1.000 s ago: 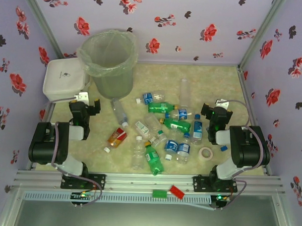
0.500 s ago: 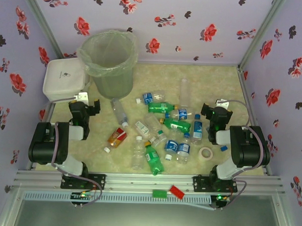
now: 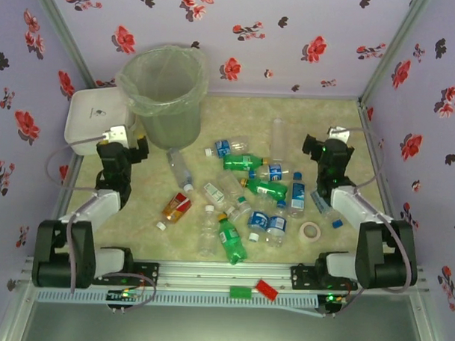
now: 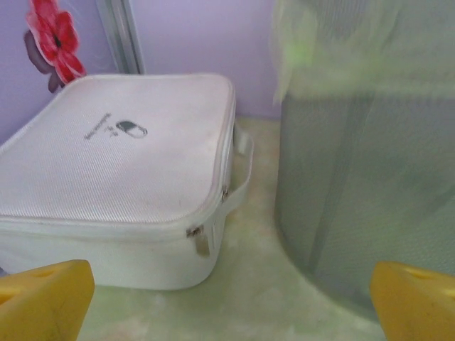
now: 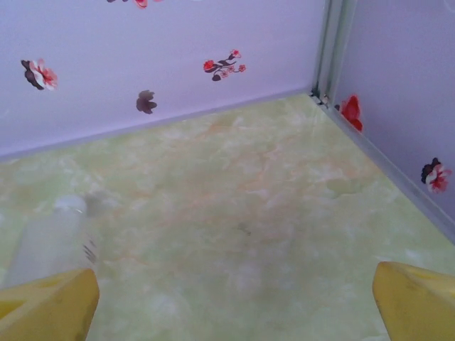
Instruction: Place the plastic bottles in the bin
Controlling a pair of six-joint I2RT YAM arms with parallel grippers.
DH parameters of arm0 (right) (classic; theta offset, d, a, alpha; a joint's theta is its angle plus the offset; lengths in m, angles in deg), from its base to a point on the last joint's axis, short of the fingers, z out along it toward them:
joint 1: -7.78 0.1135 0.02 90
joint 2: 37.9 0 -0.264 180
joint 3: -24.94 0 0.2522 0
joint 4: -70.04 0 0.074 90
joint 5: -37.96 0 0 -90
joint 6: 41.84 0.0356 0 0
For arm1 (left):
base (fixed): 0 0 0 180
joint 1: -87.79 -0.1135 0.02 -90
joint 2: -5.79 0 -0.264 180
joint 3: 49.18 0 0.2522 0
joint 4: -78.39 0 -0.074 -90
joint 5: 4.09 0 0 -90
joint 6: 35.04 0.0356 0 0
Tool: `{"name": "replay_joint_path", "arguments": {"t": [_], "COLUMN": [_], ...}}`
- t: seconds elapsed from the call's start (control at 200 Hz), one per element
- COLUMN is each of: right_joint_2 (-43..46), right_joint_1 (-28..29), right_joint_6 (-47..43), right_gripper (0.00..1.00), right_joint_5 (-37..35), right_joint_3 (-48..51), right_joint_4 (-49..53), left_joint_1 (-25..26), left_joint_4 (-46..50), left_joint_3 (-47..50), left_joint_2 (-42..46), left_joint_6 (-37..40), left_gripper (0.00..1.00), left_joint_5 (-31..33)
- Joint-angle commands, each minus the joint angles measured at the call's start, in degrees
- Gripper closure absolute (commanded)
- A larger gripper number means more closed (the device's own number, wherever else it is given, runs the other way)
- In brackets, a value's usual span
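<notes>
The plastic bottles (image 3: pixel 242 193) lie scattered on the bench (image 3: pixel 252 115) in one loose heap near its middle, all outside the bin (image 3: pixel 161 101). About fifteen can be counted, though overlaps leave the exact number uncertain. Three green bottles (image 3: pixel 243 162) sit among them, along with one orange-red-labelled bottle (image 3: pixel 176 208) at the heap's left edge. At least five carry blue labels, and the rest are clear. One tall clear bottle (image 3: pixel 277 137) lies farthest back. One blue-capped bottle (image 3: pixel 325 206) lies apart to the right, beside the right arm. The single bin stands upright at the far left of the bench, lined with a clear bag. Just beside it is one white zipped box (image 3: pixel 95 121), with a narrow strip of bench between them. One tape roll (image 3: pixel 310 232) lies at the heap's near right. One green block (image 3: pixel 240 292) and one red block (image 3: pixel 267 288) rest on the metal rail at the near edge. Of the two hands, the left hand (image 3: pixel 127 146) hovers on the near side of the gap between box and bin, its yellow fingertips (image 4: pixel 43 298) spread wide apart and holding nothing. The right hand (image 3: pixel 323 148) hovers right of the heap, likewise spread wide and empty.
</notes>
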Motion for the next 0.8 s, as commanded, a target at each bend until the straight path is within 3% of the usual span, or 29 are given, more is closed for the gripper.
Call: {"name": "replay_joint_path", "arguments": {"t": [0.0, 0.19, 0.33, 0.585, 0.68, 0.795], "right_joint_2": [-1.9, -10.4, -17.3, -32.6, -38.4, -45.1], "right_joint_1": [2.6, 6.9, 7.7, 9.6, 10.0, 10.2], "right_joint_6": [5.7, 8.0, 9.6, 12.4, 13.3, 14.2], "right_gripper": [0.00, 0.00, 0.00, 0.02, 0.04, 0.10], "right_joint_5": [1.0, 4.4, 9.0, 10.2, 9.8, 11.6], "right_joint_3": [-8.5, -23.7, -32.3, -46.7, -52.1, -58.6], "right_joint_4": [16.7, 34.7, 41.5, 46.8, 49.1, 52.8], "left_joint_1": [1.7, 6.9, 9.6, 10.9, 11.3, 11.4], "left_joint_4": [12.7, 21.0, 24.8, 16.1, 12.7, 14.9], "left_joint_3": [-2.8, -2.2, -2.1, 1.2, 2.4, 1.6], "left_joint_2": [3.8, 10.2, 13.2, 12.7, 12.0, 10.8], "left_joint_6": [-9.6, -15.3, -19.7, -35.7, -36.9, -36.8], "left_gripper": [0.00, 0.00, 0.00, 0.00, 0.00, 0.00], "left_joint_5": [0.6, -2.9, -4.5, -9.4, -9.9, -11.2]}}
